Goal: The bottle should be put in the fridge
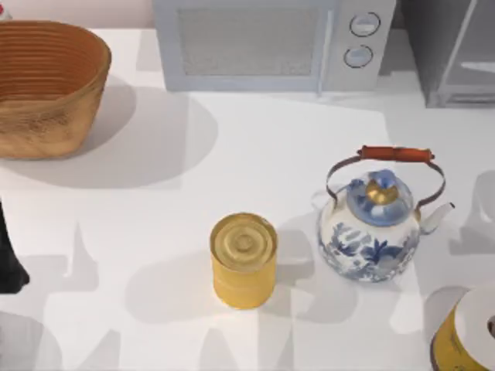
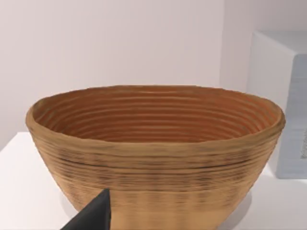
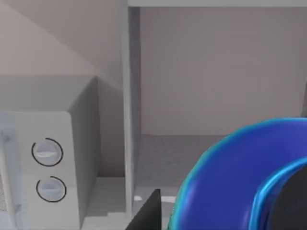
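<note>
Right pincer (image 3: 220, 211) pinches the blue bottle (image 3: 230, 172) in front of the grey fridge (image 3: 132, 96), whose compartment stands open ahead. The two-dial microwave (image 3: 48, 143) sits just beside the fridge. On the white table (image 1: 255, 154) stand a blue-and-white kettle (image 1: 371, 224) and a yellow can (image 1: 244, 259). The left arm (image 1: 9, 263) sits at the table's left edge, facing a woven basket (image 1: 46, 85).

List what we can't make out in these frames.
- Bottle: right wrist view, a blue curved body cut off by the frame edge; its full shape is unclear.
- Right grip: one dark fingertip showing; contact with the bottle unseen.
- Fridge: top view, cropped at the corner.
- Left gripper: left wrist view, one fingertip before the basket; cannot tell its state.
</note>
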Tool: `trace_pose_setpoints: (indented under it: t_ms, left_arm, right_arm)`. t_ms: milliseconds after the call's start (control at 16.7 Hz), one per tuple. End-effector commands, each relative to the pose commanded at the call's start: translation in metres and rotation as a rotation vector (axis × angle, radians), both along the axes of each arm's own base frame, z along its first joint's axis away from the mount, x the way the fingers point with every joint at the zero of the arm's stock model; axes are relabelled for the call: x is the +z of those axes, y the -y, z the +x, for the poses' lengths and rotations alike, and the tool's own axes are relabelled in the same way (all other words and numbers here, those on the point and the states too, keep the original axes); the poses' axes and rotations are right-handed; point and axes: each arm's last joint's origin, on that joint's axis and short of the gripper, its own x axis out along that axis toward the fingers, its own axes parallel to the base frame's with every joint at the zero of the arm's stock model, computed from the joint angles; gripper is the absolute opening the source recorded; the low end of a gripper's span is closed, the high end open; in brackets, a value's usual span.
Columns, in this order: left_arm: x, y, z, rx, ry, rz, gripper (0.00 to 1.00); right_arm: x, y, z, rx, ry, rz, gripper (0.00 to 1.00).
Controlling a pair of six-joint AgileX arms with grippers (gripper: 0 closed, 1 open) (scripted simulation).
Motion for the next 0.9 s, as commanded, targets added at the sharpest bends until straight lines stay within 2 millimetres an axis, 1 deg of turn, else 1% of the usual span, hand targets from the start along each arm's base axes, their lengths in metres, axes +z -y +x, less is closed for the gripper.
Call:
trace_pose_setpoints:
  t_ms: [120,240,360,420,540,660,780,900]
  left_arm:
    - [0.0,0.0,0.0,0.0,0.0,0.0,1.0]
    - [0.0,0.0,0.0,0.0,0.0,0.0,1.0]
    - [0.0,0.0,0.0,0.0,0.0,0.0,1.0]
    - [0.0,0.0,0.0,0.0,0.0,0.0,1.0]
    - [0.0,0.0,0.0,0.0,0.0,0.0,1.0]
    - [0.0,0.0,0.0,0.0,0.0,0.0,1.0]
    - [0.0,0.0,0.0,0.0,0.0,0.0,1.0]
    - [0.0,0.0,0.0,0.0,0.0,0.0,1.0]
  right_arm:
    - [0.021,0.003,0.023,0.007,0.011,-0.008,0.01]
    - [0.037,0.009,0.055,0.015,0.008,-0.015,0.01]
    - [0.042,0.017,0.095,0.021,-0.005,-0.019,0.01]
    - [0.04,0.022,0.116,0.024,-0.013,-0.019,0.01]
    - [0.029,0.034,0.157,0.027,-0.028,-0.018,0.01]
    - [0.01,0.047,0.193,0.028,-0.04,-0.014,0.01]
    - [-0.012,0.06,0.223,0.025,-0.047,-0.009,0.01]
    - [-0.037,0.073,0.245,0.019,-0.056,-0.003,0.01]
